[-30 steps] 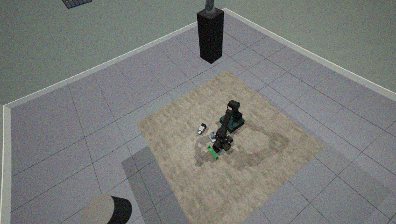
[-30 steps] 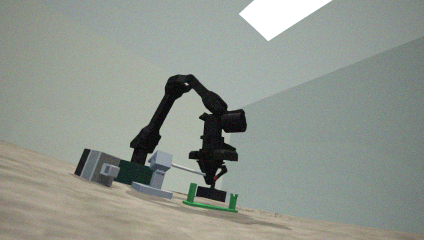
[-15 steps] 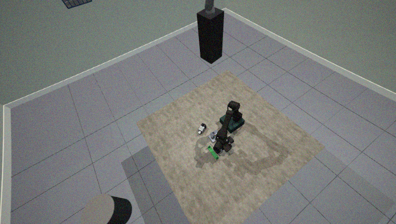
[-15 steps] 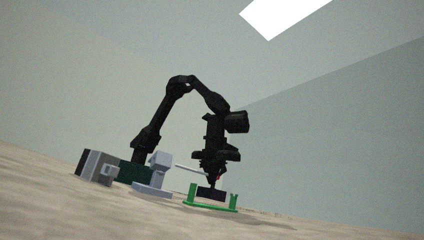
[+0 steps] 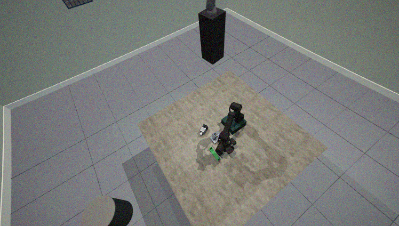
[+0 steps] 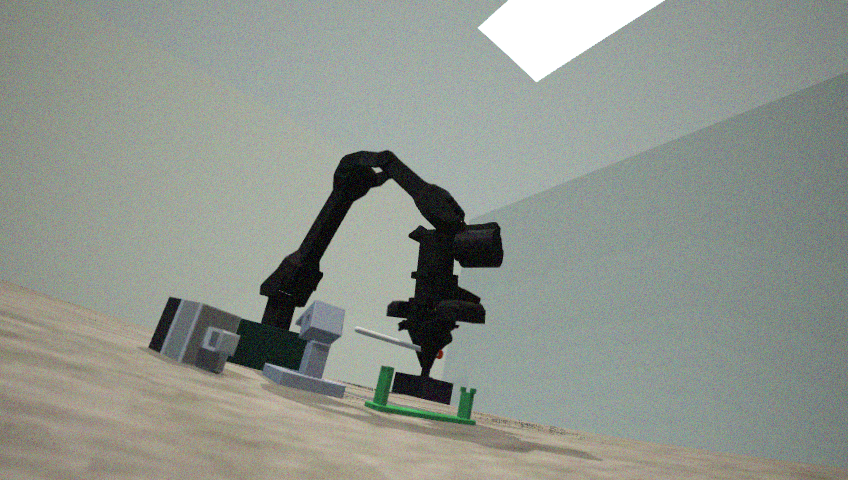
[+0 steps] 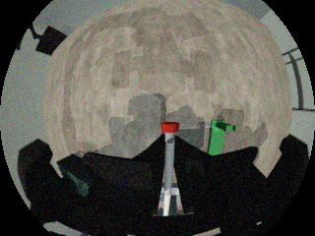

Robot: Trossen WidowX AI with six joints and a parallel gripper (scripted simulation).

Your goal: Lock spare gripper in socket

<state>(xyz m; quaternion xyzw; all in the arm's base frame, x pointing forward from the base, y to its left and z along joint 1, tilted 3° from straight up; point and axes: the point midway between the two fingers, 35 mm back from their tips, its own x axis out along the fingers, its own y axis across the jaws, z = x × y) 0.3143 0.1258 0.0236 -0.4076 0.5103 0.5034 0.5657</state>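
Nearby, green two-post rack [image 5: 214,154] [image 6: 419,412] [image 7: 216,140] below the hand [image 5: 219,152] [image 6: 425,373] [image 7: 167,138], clamped on the red-headed pin [image 6: 386,337] [image 7: 169,157].

Lab-like robotics room, exact kind uncertain. Compact black arm [image 5: 229,124] [image 6: 324,228] on dark green base [image 6: 246,346]; small grey mount [image 5: 214,141] [image 6: 303,380] and green stand [image 5: 214,153] [image 6: 416,412] nearby. Large square-tiled floor [image 5: 125,120], plain grey-green walls [image 5: 117,30] [image 6: 684,309], pale skirting, bright ceiling panel [image 6: 553,32]. Household furnishings unidentifiable.
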